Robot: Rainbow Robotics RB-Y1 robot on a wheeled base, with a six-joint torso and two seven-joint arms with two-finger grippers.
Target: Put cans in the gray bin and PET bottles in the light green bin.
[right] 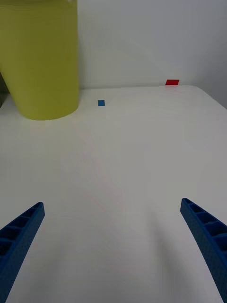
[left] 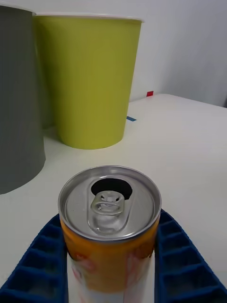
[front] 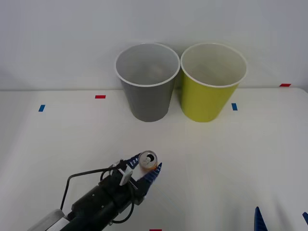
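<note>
Can (left: 109,222): silver top, orange body paling to pink-white below. Gray bin (front: 147,89), white rim. Light green bin (front: 211,94): yellow-green, white rim. Left gripper (front: 147,169): blue ribbed fingers. Table (front: 231,159) white.

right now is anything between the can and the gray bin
No, just bare white table between the can, held in the left gripper, and the gray bin, seen in the front view.

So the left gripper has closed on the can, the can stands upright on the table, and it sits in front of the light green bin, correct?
Not quite. In the front view the can, upright between the left gripper's fingers, sits in front of the gray bin, not the light green bin, which stands to the robot's right of it. The rest holds.
</note>
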